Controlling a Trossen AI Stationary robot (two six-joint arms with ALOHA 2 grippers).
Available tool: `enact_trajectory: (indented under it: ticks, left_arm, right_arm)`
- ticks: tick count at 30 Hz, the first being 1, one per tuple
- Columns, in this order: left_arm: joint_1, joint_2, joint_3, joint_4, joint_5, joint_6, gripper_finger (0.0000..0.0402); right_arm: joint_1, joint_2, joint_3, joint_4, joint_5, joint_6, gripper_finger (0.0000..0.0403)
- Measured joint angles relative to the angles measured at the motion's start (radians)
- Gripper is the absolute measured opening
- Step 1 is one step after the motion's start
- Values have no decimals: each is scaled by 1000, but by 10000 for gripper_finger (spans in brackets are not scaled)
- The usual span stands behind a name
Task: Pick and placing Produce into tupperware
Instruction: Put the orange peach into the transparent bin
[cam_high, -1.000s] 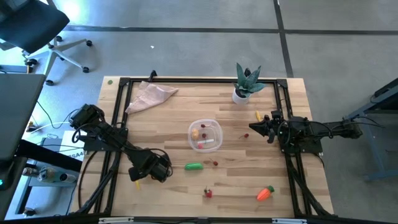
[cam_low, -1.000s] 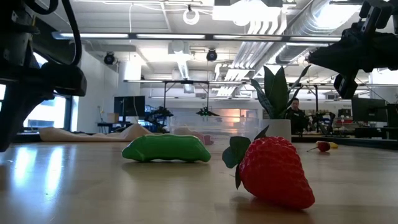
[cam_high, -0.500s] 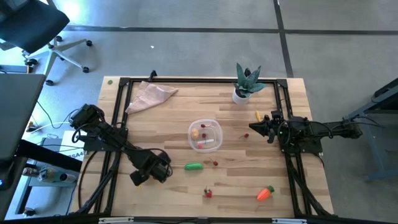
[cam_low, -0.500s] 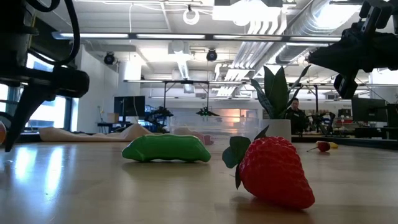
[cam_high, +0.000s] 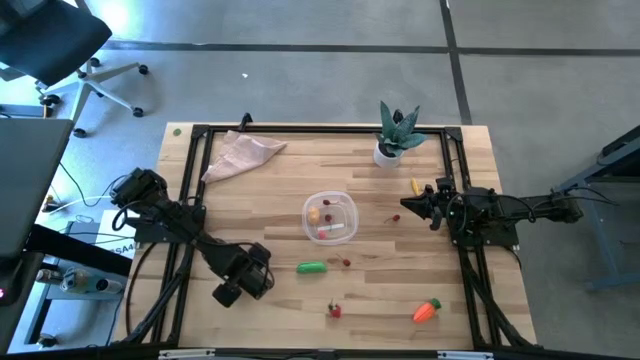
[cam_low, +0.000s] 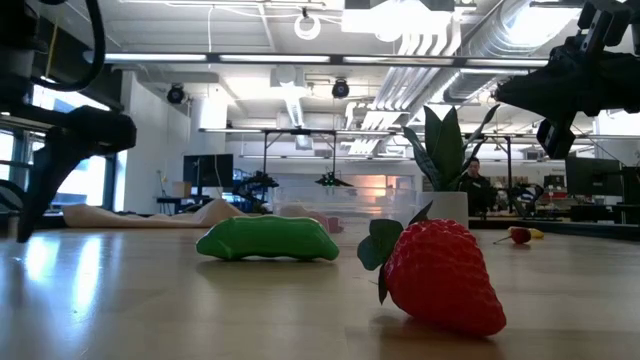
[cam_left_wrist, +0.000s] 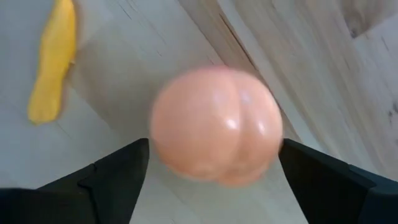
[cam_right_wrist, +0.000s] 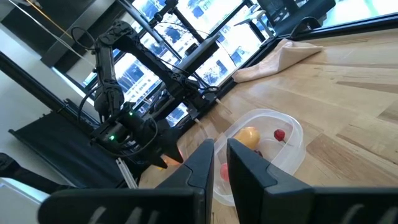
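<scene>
My left gripper (cam_high: 228, 292) is at the table's near left, shut on a round peach-coloured produce piece (cam_left_wrist: 214, 124); a yellow piece (cam_left_wrist: 53, 62) lies on the wood beside it. My right gripper (cam_high: 405, 205) hangs shut above the table, right of the clear tupperware (cam_high: 330, 217), which holds an orange-yellow piece and red pieces (cam_right_wrist: 249, 135). On the table lie a green pepper (cam_high: 312, 267), a strawberry (cam_low: 440, 275), a carrot (cam_high: 427, 311) and a small yellow piece (cam_high: 414, 185). My left gripper pinches the peach-coloured piece between its two fingers (cam_left_wrist: 124, 168), one on each opposite side of the ball (cam_left_wrist: 163, 134), coming at it from above. Whether the piece still rests on the table I cannot tell.
A spiky green plant in a white pot (cam_high: 397, 140) stands at the far right and a beige cloth (cam_high: 243, 152) lies at the far left. A black frame (cam_high: 190, 200) runs along the table's edges. A small red piece (cam_high: 346, 262) lies near the pepper.
My left gripper has shifted slightly toward the table's near edge and turned, now covering the yellow piece seen beside it in the high view before. In the low view it has turned slightly at the picture's left edge. The right arm has kept still.
</scene>
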Motion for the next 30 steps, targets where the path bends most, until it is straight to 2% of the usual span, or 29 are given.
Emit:
enact_trajectory:
  ticks: [10,17,30]
  left_arm:
    - [-33,0,0,-7,-13,17,371]
    - [-73,-18,0,-66,-11,26,372]
    - [-72,-54,1,-161,-14,85,372]
  right_arm:
    - [0,0,0,0,0,0,36]
    - [0,0,0,0,0,0,36]
    - [0,0,0,0,0,0,36]
